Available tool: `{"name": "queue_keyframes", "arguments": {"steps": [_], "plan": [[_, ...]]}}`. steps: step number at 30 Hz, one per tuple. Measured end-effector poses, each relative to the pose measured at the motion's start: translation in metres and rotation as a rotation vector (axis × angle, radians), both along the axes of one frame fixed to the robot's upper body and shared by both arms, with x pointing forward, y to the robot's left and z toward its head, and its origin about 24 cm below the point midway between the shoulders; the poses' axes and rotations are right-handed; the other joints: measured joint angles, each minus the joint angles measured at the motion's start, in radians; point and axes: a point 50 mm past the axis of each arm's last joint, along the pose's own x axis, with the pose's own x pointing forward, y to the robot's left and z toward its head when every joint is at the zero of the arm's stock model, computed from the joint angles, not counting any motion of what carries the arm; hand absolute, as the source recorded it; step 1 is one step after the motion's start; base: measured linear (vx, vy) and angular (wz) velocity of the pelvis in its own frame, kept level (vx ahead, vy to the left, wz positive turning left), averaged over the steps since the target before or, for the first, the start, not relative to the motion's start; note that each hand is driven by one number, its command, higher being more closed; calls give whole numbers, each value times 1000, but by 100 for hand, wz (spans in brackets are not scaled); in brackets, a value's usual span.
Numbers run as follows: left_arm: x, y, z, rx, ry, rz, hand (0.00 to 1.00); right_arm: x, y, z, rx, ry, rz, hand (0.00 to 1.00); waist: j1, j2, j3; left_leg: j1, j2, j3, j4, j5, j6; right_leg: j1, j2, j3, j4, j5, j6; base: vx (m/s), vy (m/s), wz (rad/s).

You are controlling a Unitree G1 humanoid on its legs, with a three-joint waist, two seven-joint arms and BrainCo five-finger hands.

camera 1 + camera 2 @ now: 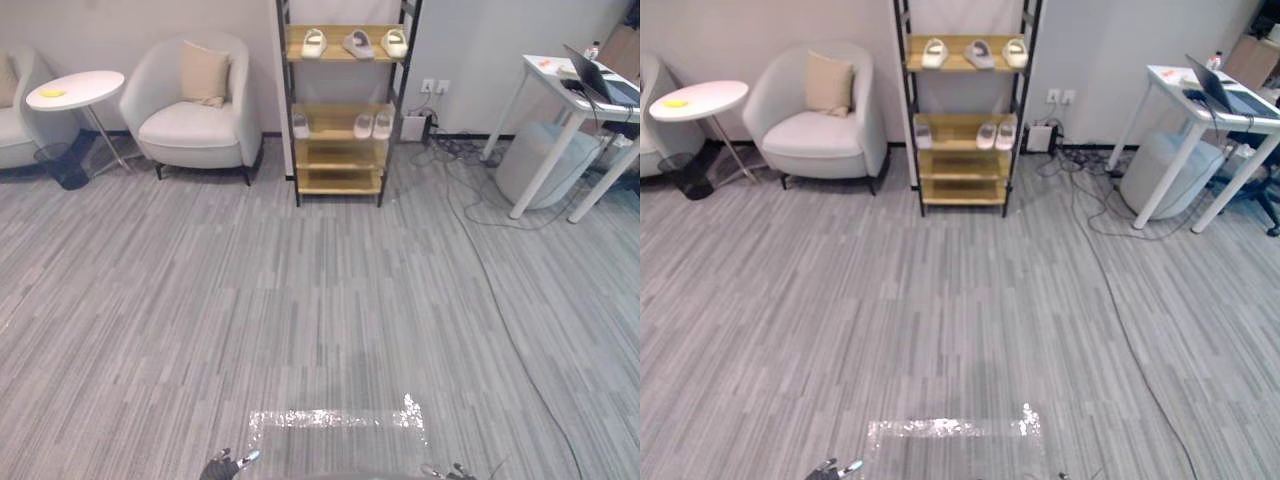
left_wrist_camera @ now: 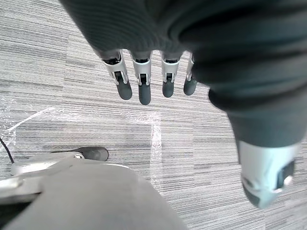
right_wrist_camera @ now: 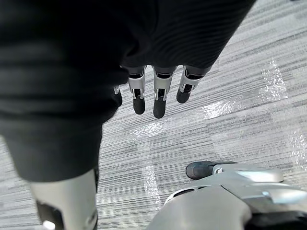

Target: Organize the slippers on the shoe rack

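Left eye view: the shoe rack [image 1: 338,181] is seen standing against the far wall, well apart from the robot across the grey carpet floor [image 1: 300,300]. Three slippers are laid side by side on its top shelf: a cream slipper [image 1: 314,43], a grey slipper [image 1: 358,44] and a second cream slipper [image 1: 395,43]. On the shelf below, a single pale slipper [image 1: 301,125] is placed at the left end, and two pale slippers [image 1: 363,126] are set close together at the right. An armchair [image 1: 195,125] with a beige cushion [image 1: 204,73] is stood left of the rack, with a round side table [image 1: 76,90] beyond it; a white desk [image 1: 560,75] carrying a laptop [image 1: 600,80] is placed to the right. In the left wrist view the left hand [image 2: 142,79] is shown with fingers straight and slightly spread, hung over the carpet with nothing held. In the right wrist view the right hand [image 3: 160,96] is shown likewise, fingers straight, nothing grasped.
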Motion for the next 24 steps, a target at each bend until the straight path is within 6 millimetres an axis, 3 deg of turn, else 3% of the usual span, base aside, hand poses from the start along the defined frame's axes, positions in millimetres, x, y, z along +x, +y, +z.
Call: {"name": "queue_keyframes", "arguments": {"steps": [7, 24], "plan": [[-1, 4, 1, 11, 3, -4, 0, 3, 4, 0, 8, -5, 9, 0, 4, -20, 3, 4, -2, 4, -20, 13, 3, 0, -2, -1, -7, 0, 1, -56, 1, -1], [-1, 7, 1, 19, 9, -4, 0, 3, 8, -1, 17, -7, 7, 0, 3, -36, 14, 18, -3, 4, -51, 24, 3, 0, -1, -2, -7, 0, 1, 0, 0, 0]]}}
